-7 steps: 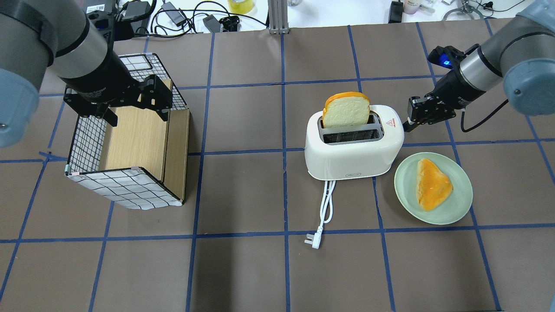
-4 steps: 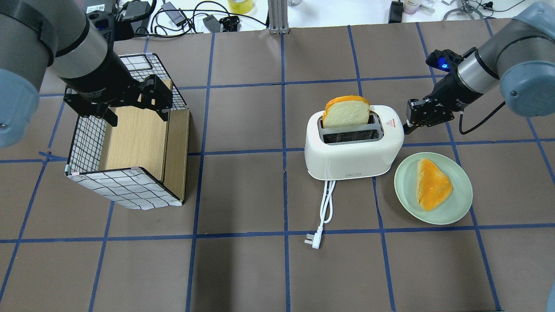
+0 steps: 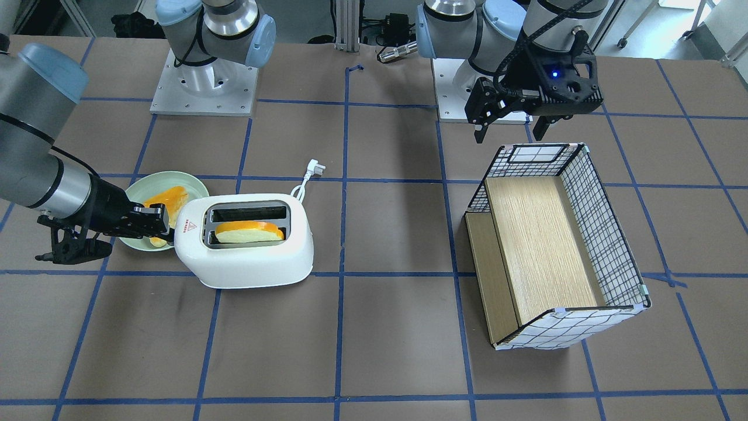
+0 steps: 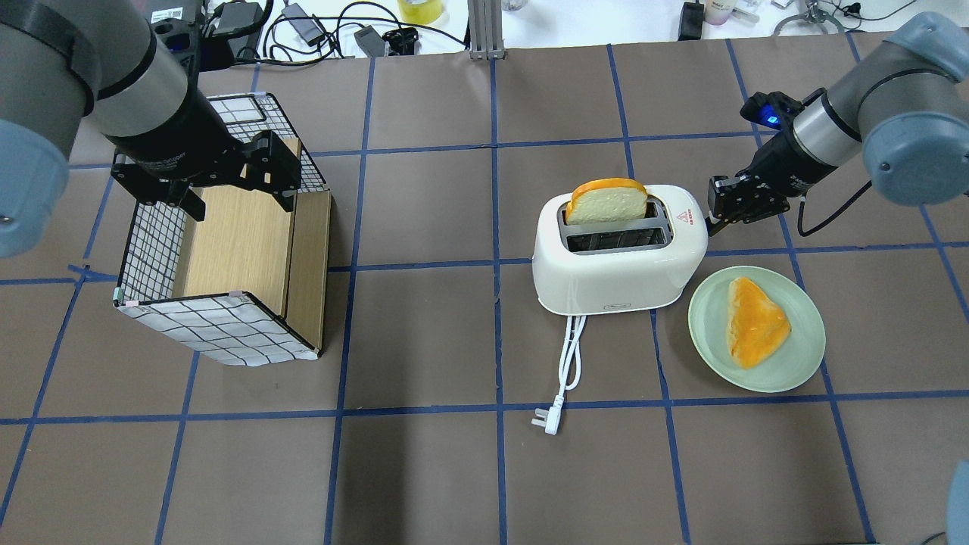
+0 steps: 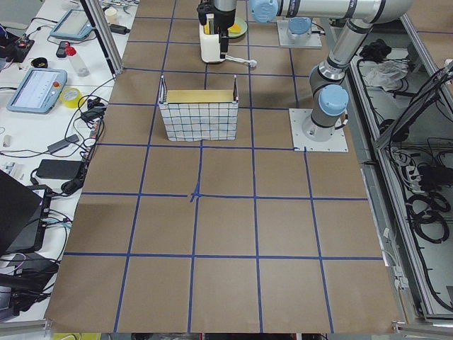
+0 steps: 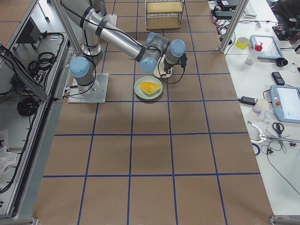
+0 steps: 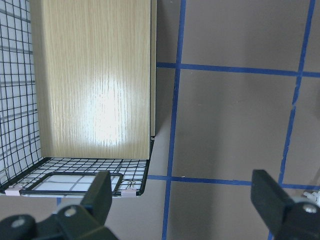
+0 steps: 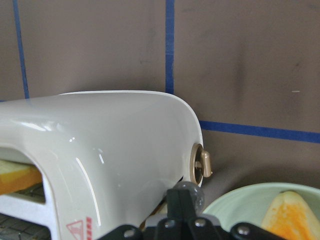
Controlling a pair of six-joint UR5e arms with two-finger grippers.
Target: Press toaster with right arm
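Observation:
The white toaster (image 4: 617,261) stands mid-table with a red triangle sticker on top and its cord and plug (image 4: 549,420) trailing toward me. A bread slice (image 4: 606,203) sits partly sunk in its far slot. My right gripper (image 4: 715,216) is shut, its tip against the toaster's right end; it also shows in the front view (image 3: 166,231). In the right wrist view the shut fingertips (image 8: 185,197) sit just below the round end knob (image 8: 200,165) of the toaster (image 8: 115,140). My left gripper (image 4: 238,198) is open and empty above the basket.
A green plate (image 4: 704,303) with a toast slice (image 4: 757,322) lies right of the toaster, close under the right gripper. A wire basket (image 4: 219,329) with a wooden insert stands at the left. Cables and clutter line the far edge.
The right gripper has moved down at the toaster's right end, and the bread slice has sunk lower into the slot. The left arm has not moved.

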